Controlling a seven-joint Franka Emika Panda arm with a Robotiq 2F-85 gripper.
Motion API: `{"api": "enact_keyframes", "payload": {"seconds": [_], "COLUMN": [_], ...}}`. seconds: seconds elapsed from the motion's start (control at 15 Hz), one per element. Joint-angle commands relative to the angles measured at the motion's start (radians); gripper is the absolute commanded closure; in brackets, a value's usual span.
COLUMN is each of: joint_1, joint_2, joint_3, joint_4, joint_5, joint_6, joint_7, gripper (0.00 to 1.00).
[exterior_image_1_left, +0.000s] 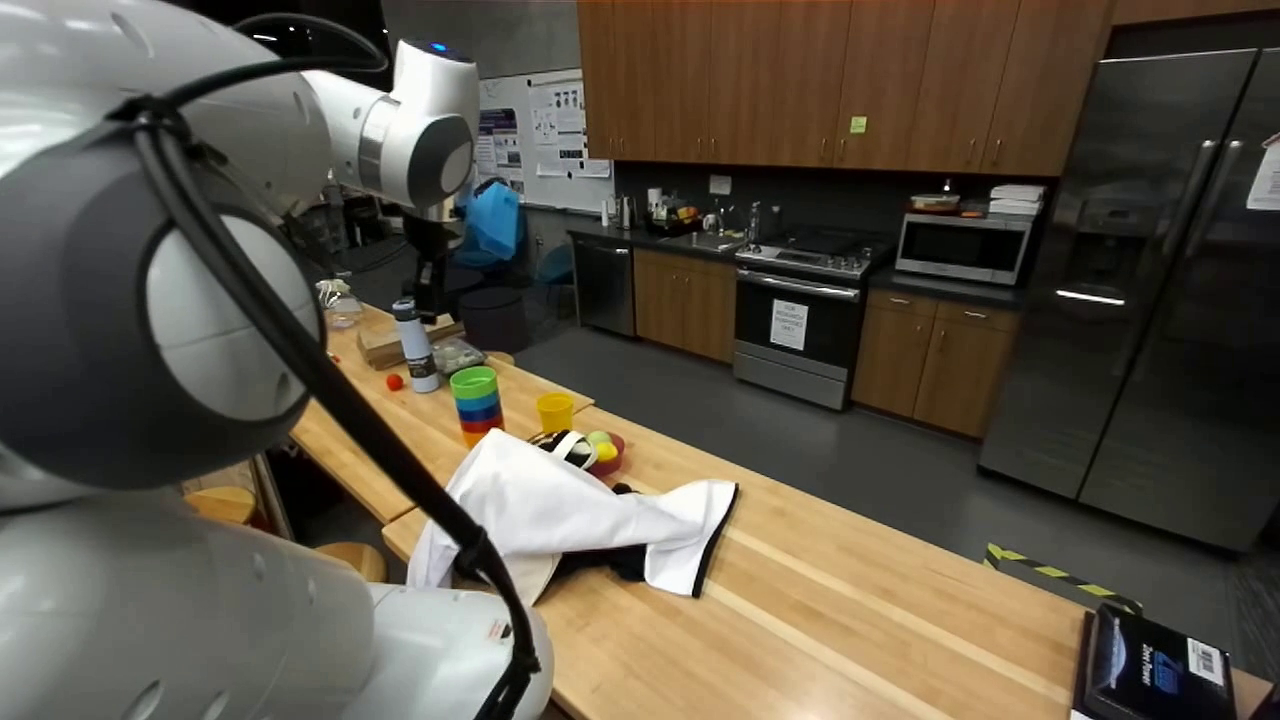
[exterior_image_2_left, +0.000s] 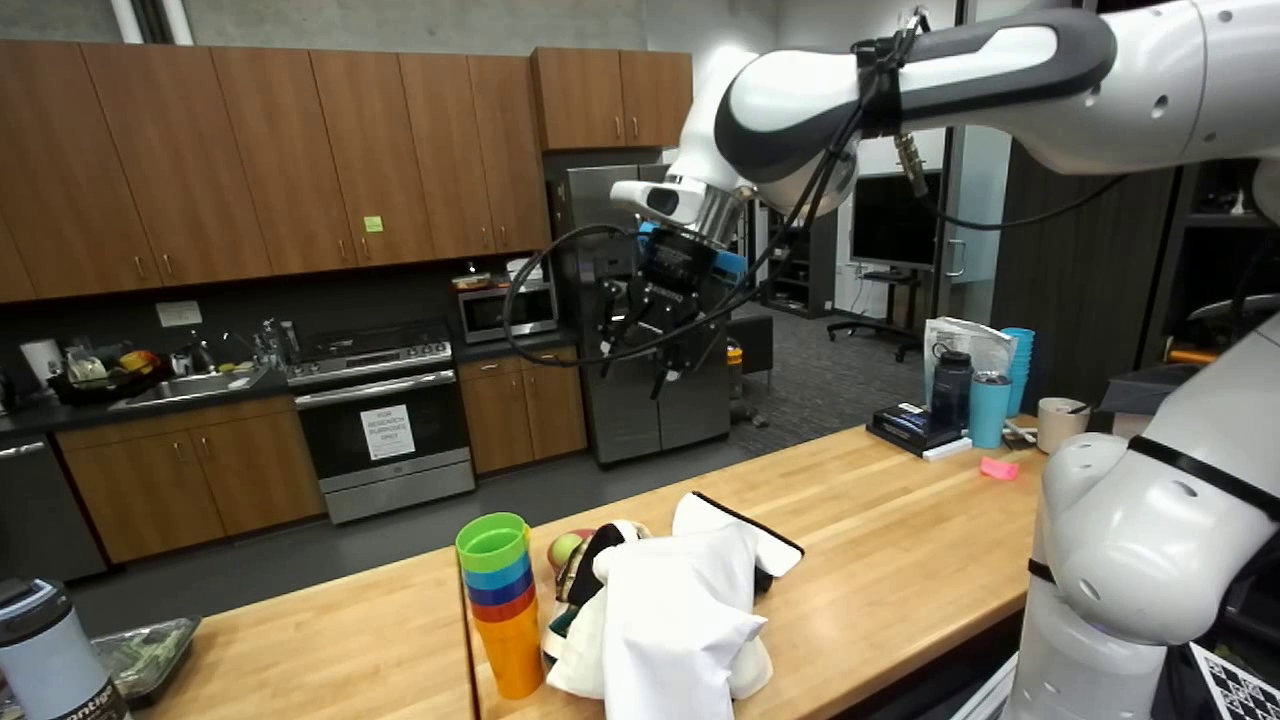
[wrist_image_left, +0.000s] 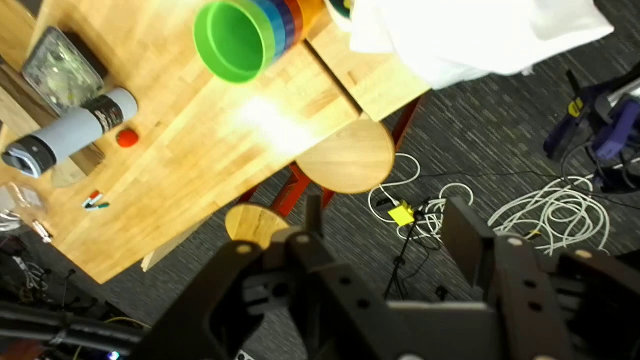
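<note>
Hand (wrist_image_left: 387, 230) hangs at the end of the arm (exterior_image_2_left: 790, 130), well above the tabletop (exterior_image_2_left: 870, 560). Fingers (wrist_image_left: 314, 220) spread apart; through the gap the wrist view shows dark carpet, white cable and a yellow block (wrist_image_left: 401, 214).

Seemingly nearest below it: stack of cups (exterior_image_2_left: 503, 615) and white cloth (exterior_image_2_left: 680, 610). Stack upright beside a dark seam in the tabletop; green uppermost, then two blues, red, orange at the bottom. Cloth heaped just beside the stack, black trim along one edge, draped over dark and cream material. Whether cloth and stack touch: cannot tell.

Close by, in an exterior view: yellow cup (exterior_image_1_left: 555, 411), and a red bowl (exterior_image_1_left: 612, 464) of round green and yellow pieces, partly hidden at the cloth's edge.

Farther along: light-blue bottle (exterior_image_1_left: 416, 350), upright, dark cap. Small red ball (exterior_image_1_left: 394, 382) near its base; clear tray (wrist_image_left: 64, 70) with pale green contents on the bottle's opposite side. Round stool (wrist_image_left: 350, 157) at the tabletop's edge, lower down.

Opposite end of the tabletop: black box (exterior_image_2_left: 912, 428), dark bottle (exterior_image_2_left: 951, 392), blue tumbler (exterior_image_2_left: 990, 412), pink scrap (exterior_image_2_left: 999, 468).

Across the room: oven (exterior_image_2_left: 395, 472), microwave (exterior_image_1_left: 963, 247), steel fridge (exterior_image_1_left: 1120, 300), brown wall cabinets (exterior_image_1_left: 840, 80).
</note>
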Motion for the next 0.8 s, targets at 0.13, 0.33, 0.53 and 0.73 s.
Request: {"api": "enact_keyframes", "payload": {"seconds": [0.13,0.33,0.53,0.73], "joint_1": [-0.064,-0.028,-0.007,-0.072], "joint_2": [0.061,0.106,0.159,0.218], "joint_3": [-0.050,-0.108,-0.162,-0.185], "joint_4": [0.008,-0.013,-0.068,-0.127], "joint_5": [-0.092,0.010,0.064,0.053], "joint_6": [0.198,0.264,0.206,0.169], "joint_7": [-0.029,-0.082,-0.239,-0.302], "gripper": [0.00,0.00,0.00,0.00]}}
